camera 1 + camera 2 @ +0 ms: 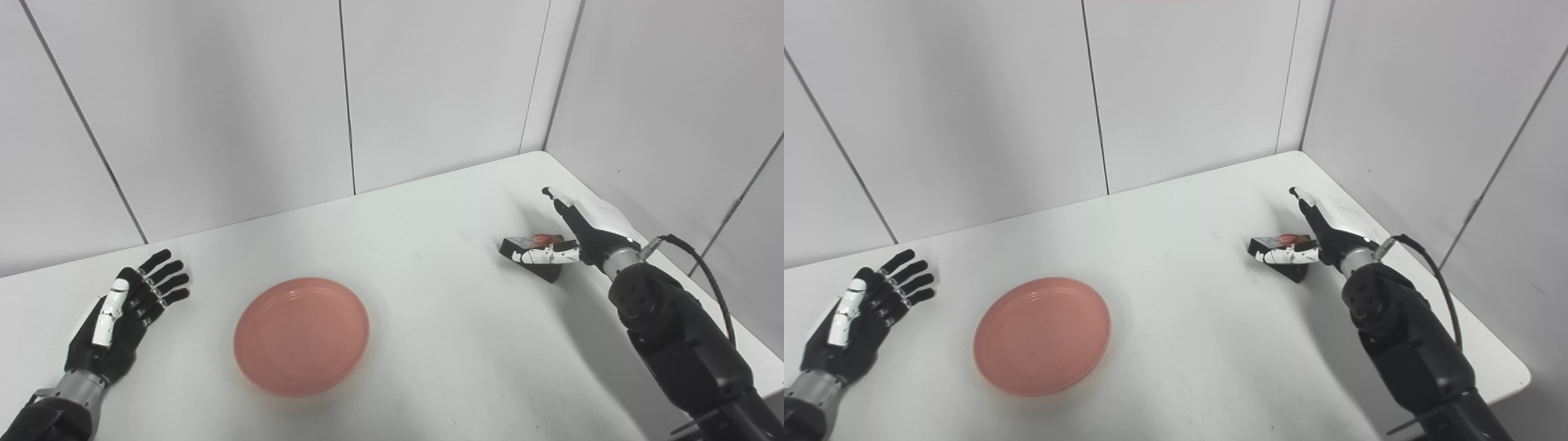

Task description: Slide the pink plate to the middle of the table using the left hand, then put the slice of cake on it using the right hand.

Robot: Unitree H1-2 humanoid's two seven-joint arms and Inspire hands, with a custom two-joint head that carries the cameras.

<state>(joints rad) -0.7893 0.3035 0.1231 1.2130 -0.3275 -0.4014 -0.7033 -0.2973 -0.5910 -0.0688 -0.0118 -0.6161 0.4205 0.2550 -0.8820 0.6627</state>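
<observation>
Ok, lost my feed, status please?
Left hand open, off the plate. Right hand at the cake, grip unclear. Nothing between cake and plate.

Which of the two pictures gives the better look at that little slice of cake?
The left eye view, slightly: the slice of cake looks a bit larger there, dark with a red topping, the right hand against it. The right eye view shows the same cake and the fingers across its front, just a bit smaller.
</observation>
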